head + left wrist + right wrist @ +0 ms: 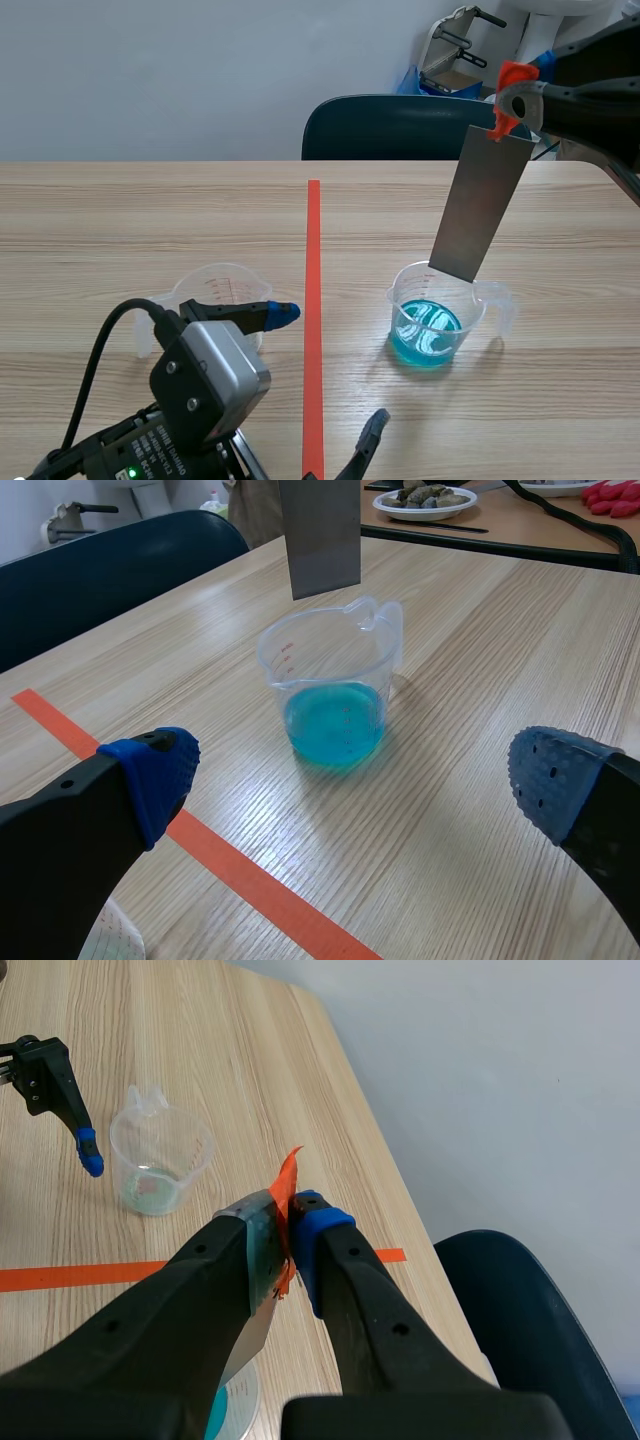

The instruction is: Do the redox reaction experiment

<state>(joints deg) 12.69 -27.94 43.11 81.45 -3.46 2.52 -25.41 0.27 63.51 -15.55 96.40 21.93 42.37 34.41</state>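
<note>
A clear beaker [432,315] [335,680] with blue liquid stands right of the tape line. A grey metal strip [482,205] [320,535] hangs tilted above it, its lower edge near the far rim and out of the liquid. My right gripper [510,100] [290,1235] is shut on the strip's top end, which is wrapped in orange tape. My left gripper [330,372] [355,777] is open low near the front edge, facing the blue beaker, nothing between its fingers. A clear beaker [215,295] [160,1160] with a little pale greenish liquid stands just beyond its left finger.
An orange-red tape line [313,300] runs down the middle of the wooden table. A dark blue chair [390,125] stands behind the far edge. In the left wrist view, a plate [430,500] sits on another table beyond.
</note>
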